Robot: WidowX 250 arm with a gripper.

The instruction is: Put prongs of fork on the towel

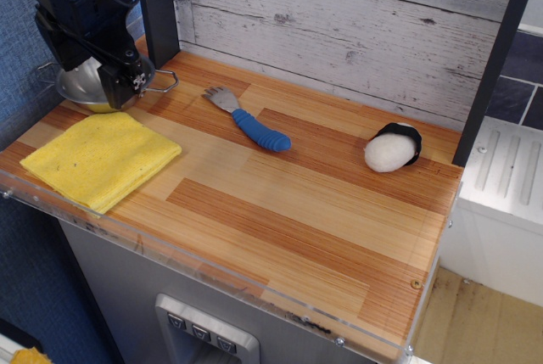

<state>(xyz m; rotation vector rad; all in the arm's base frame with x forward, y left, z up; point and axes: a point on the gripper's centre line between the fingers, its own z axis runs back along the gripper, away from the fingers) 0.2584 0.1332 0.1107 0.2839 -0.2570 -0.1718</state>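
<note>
I find the fork lying flat on the tabletop, off to the right of my hand, handle trailing right and nearer the camera, prongs toward the wall. The towel sits below the hand, apart from the fork. Finger spacing: cannot tell; the fingertips are unclear.

Black hand lowered, far left

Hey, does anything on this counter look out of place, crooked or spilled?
Nothing looks spilled or damaged. The fork lies at a slant on the bare wood, apart from the yellow towel. The towel sits askew to the counter's front edge. The white and black sushi-like toy lies tipped on its side.
</note>
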